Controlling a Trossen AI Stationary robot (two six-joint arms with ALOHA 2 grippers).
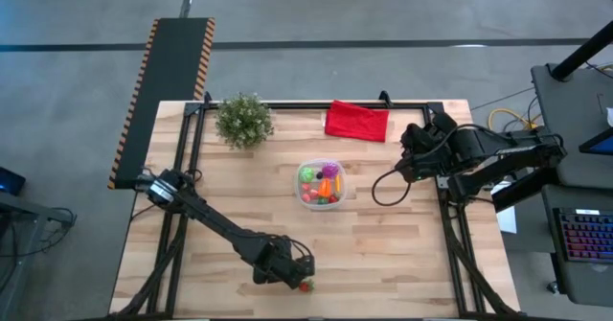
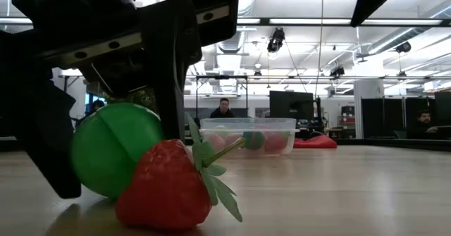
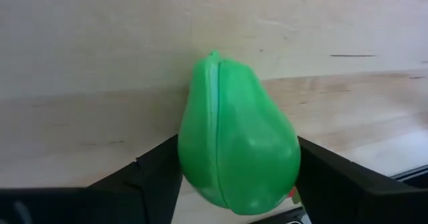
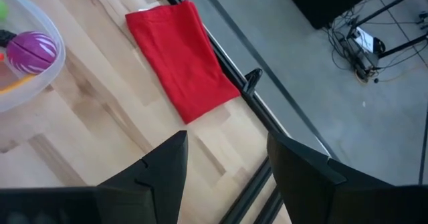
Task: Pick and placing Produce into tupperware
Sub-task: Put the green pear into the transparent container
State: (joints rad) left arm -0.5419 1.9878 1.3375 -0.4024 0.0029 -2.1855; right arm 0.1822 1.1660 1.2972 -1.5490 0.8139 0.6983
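Note:
My left gripper (image 1: 295, 277) is at the table's near edge, shut on a green toy pear (image 3: 235, 140); the pear also shows in the low view (image 2: 113, 155). A red toy strawberry (image 2: 165, 187) with green leaves lies on the table right beside the pear, and shows in the high view (image 1: 306, 286). The square clear tupperware (image 1: 321, 184) stands at the table's middle with several coloured pieces inside. My right gripper (image 4: 227, 160) is open and empty above the table's far right part, near the red cloth. My left gripper pinches the pear's wide end (image 3: 194, 164) between its two fingers, one on each side. The fingers (image 2: 173, 102) come down from above. The pear's narrow end points away from the wrist. The pear is low at the table top; whether it rests there I cannot tell.
A bushy potted plant (image 1: 243, 120) stands at the far left of the table. A red folded cloth (image 1: 357, 121) lies at the far edge, also in the right wrist view (image 4: 180, 57). A black frame rail (image 1: 316, 103) runs round the table. People sit in the room beyond.

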